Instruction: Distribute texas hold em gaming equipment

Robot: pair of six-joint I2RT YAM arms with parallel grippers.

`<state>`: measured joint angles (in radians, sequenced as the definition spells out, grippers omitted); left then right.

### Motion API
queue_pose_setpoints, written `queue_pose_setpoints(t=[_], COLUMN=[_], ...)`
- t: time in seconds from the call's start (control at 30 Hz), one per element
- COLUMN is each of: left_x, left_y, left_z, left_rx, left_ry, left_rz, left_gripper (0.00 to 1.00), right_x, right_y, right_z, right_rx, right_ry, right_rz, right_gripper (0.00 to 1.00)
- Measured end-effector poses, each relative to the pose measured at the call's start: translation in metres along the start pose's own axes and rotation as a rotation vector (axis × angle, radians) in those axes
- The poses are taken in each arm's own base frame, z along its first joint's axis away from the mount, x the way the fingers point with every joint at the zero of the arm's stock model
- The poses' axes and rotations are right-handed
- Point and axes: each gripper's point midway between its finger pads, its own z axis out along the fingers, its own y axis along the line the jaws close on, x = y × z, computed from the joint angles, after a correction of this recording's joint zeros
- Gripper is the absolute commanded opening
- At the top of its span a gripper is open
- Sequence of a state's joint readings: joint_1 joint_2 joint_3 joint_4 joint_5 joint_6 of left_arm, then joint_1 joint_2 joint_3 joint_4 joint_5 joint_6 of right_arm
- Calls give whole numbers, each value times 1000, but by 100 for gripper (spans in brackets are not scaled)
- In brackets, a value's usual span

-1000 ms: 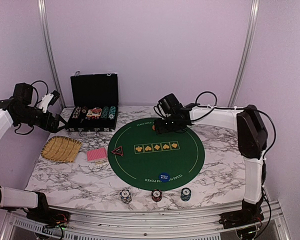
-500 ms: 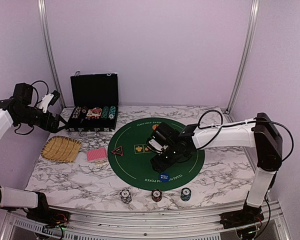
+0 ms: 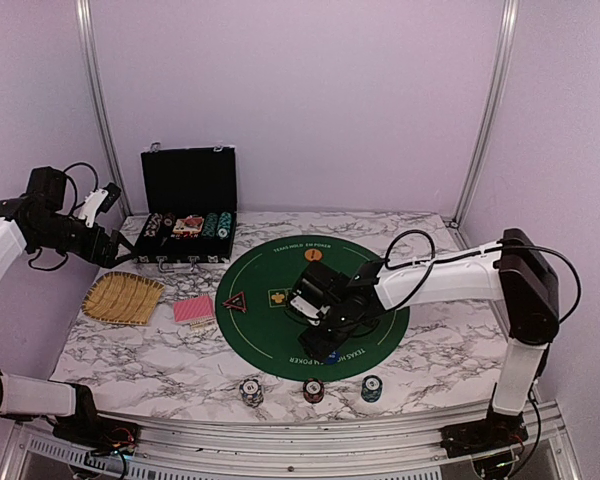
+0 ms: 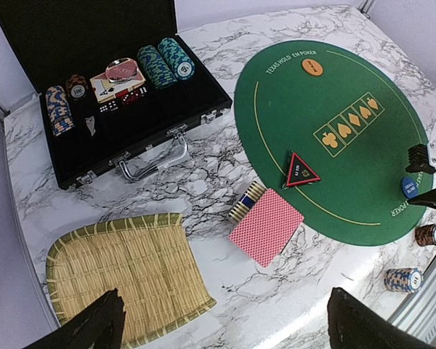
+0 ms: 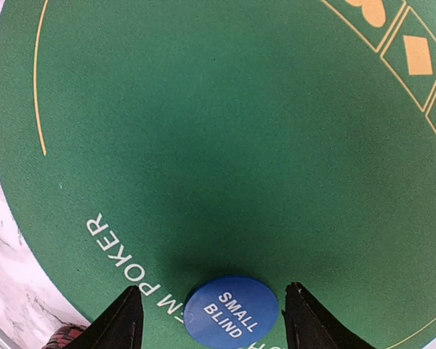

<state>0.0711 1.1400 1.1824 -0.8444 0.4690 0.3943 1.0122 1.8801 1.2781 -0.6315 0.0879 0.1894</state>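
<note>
**Fingers poised over the small blind**

The right fingers stand partly open on either side of the blue "small blind" disc, holding nothing. The disc lies flat near the near edge of the green mat, over its white lettering. The left fingers hang wide open and empty above the straw tray at the far left.

The disc is thin and flat on felt, so I judge the likeliest slip is the tips closing above its rim and riding off it. They could also bite the cloth and rumple the mat, shifting the orange disc and the triangle. A low sweep toward the near edge might topple the chip stacks, which sit just off the mat.

The desk is white marble with grey veins, and an open black case stands at the far left with the red-backed cards beside the tray. The walls are plain lilac, framed by metal uprights — nothing else crowds the space
</note>
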Motion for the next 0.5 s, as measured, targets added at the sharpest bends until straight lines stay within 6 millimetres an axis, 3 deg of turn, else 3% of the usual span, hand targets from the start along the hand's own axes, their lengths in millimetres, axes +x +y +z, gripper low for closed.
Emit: queue_pose_setpoints(t=[0.2,0.5], left_x=[0,0], left_y=[-1,-1], left_z=[0,0], left_rx=[3,5], left_ry=[-1,-2], left_rz=[0,0], left_gripper=[99,99], right_x=[4,19], right_y=[-2,-6], right_z=[5,15], right_rx=[18,41], right_ry=[13,43], right_rz=[-6,-3], right_gripper=[60,47])
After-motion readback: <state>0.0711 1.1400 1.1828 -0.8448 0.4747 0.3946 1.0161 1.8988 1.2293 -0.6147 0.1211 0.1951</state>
